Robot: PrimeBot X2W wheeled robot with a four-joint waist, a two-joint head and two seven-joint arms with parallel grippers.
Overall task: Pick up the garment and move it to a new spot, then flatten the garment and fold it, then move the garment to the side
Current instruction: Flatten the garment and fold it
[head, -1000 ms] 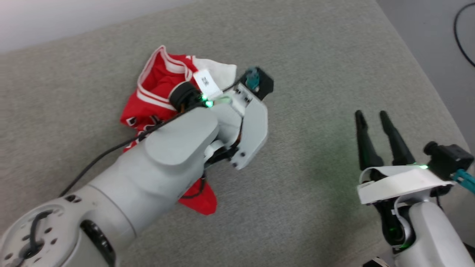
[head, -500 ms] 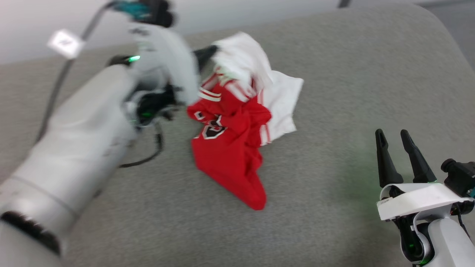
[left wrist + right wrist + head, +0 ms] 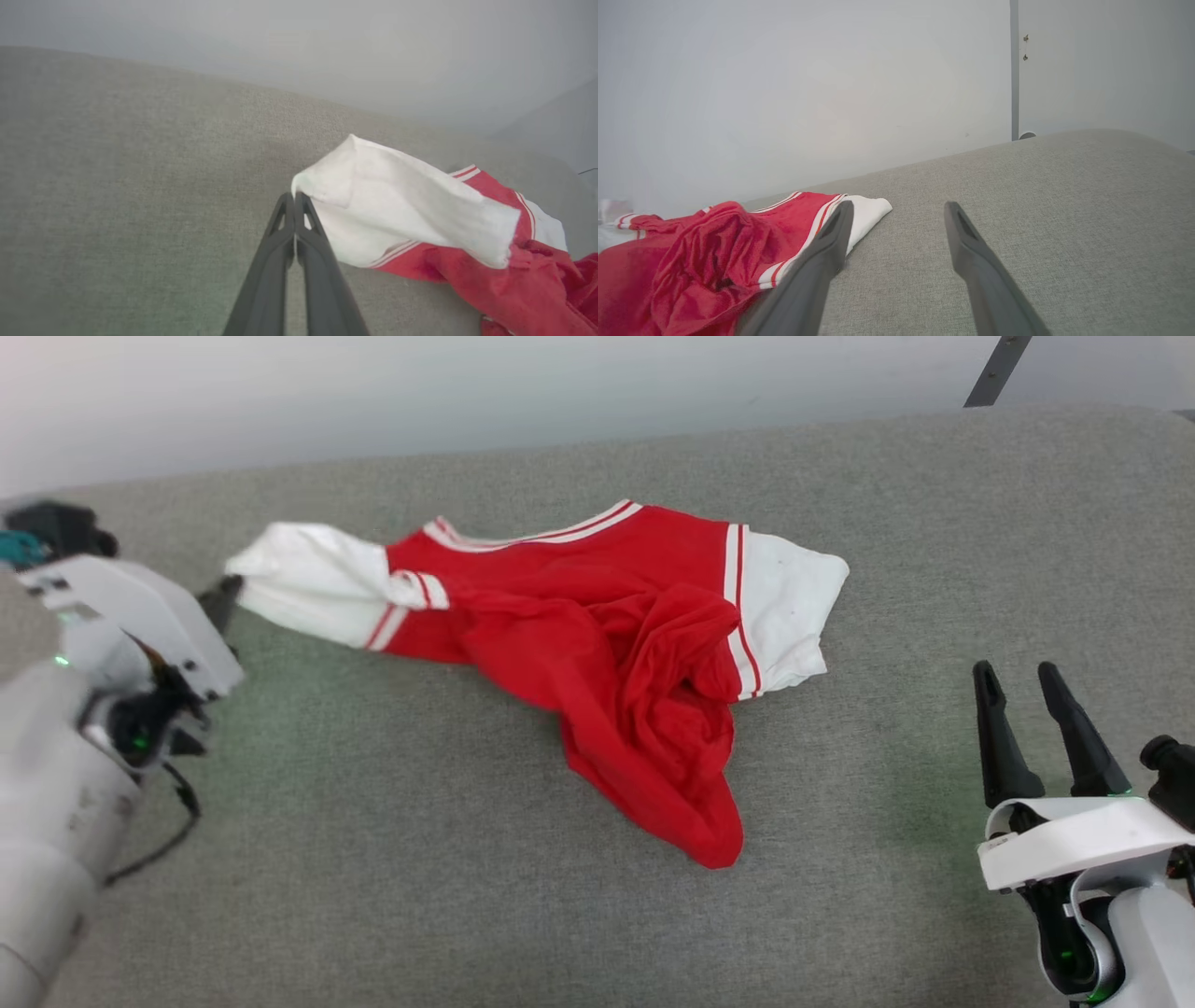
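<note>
Head view, nearest us: the right tool (image 3: 1015,670) waits with dark fingers (image 3: 1001,747) spread wide, holding nothing. Over left, the left tool (image 3: 222,600) is pinched on the tip of a white sleeve (image 3: 299,579). Big change: a second ago that arm covered a crumpled heap; now the red jersey garment with white sleeves and striped trim (image 3: 607,616) stretches sleeve to sleeve across the grey upholstered surface (image 3: 373,849), in no bin or tray. We reckon the move's done and flattening begun, though the red body's bunched mid-cloth.
</note>
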